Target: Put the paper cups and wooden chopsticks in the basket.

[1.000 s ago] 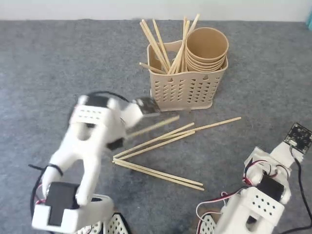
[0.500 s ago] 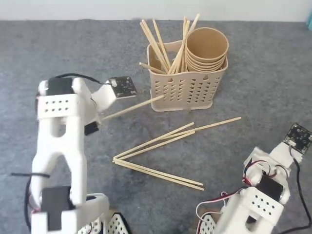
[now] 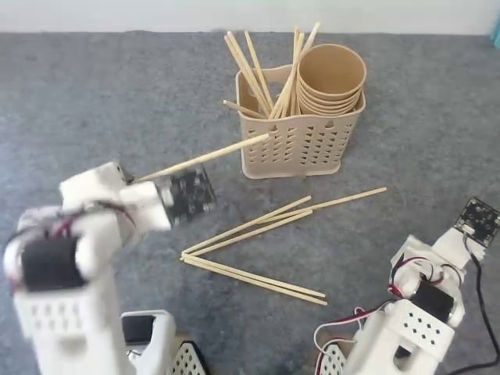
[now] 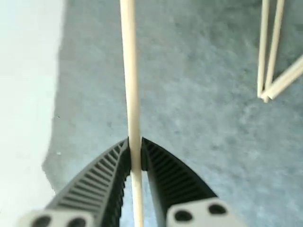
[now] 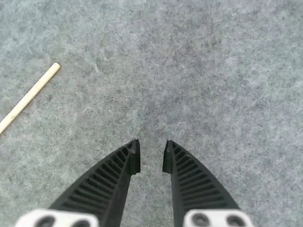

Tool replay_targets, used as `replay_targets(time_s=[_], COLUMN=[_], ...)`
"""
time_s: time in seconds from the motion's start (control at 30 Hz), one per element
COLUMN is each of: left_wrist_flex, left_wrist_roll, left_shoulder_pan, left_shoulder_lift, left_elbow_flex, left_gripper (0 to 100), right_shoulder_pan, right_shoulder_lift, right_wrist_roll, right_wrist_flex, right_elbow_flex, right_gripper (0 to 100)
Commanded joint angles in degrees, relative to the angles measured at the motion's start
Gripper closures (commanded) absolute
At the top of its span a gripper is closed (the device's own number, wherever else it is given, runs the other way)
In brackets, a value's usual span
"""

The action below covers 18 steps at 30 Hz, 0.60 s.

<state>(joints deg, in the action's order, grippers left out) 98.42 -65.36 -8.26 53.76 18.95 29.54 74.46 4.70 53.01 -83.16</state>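
A beige perforated basket stands at the back of the grey carpet, holding a stack of paper cups and several wooden chopsticks. My left gripper is shut on one chopstick, raised in the air at the left, its far tip near the basket's left front corner. Several more chopsticks lie loose on the carpet in front of the basket. My right gripper hangs slightly open and holds nothing, low at the right over bare carpet, with a chopstick's tip lying nearby.
The left arm's white body fills the lower left, and the right arm's base sits at the lower right. A pale wall edge runs along the back of the carpet.
My left arm has raised the chopstick it already held and swung it up and left, and its far tip now points at the basket. The right arm has kept still.
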Motion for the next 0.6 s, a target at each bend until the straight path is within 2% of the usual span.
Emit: replay_targets(time_s=[0.0,0.23,0.33,0.43,0.57], left_wrist_flex=[-5.0,-27.6,-39.9,-55.1,-81.3], left_wrist_roll=[12.4,47.1,59.3,65.8,71.5], left_shoulder_pan=[5.2,11.6,13.2,16.7,21.4], left_shoulder_lift=[5.1,6.6,6.7,6.3,6.2], left_elbow_flex=[-0.3,0.2,4.0,10.7,24.0], left_gripper=[99,99,99,99,99], right_shoulder_pan=[0.9,0.9,0.9,0.9,0.9], right_shoulder_lift=[1.4,1.4,1.4,1.4,1.4], right_wrist_roll=[-0.9,-0.9,-0.9,-0.8,-0.7], right_wrist_flex=[-1.4,-1.3,-1.3,-1.3,-1.3], right_elbow_flex=[0.4,0.4,0.4,0.4,0.4], right_gripper=[90.9,90.9,90.9,90.9,90.9])
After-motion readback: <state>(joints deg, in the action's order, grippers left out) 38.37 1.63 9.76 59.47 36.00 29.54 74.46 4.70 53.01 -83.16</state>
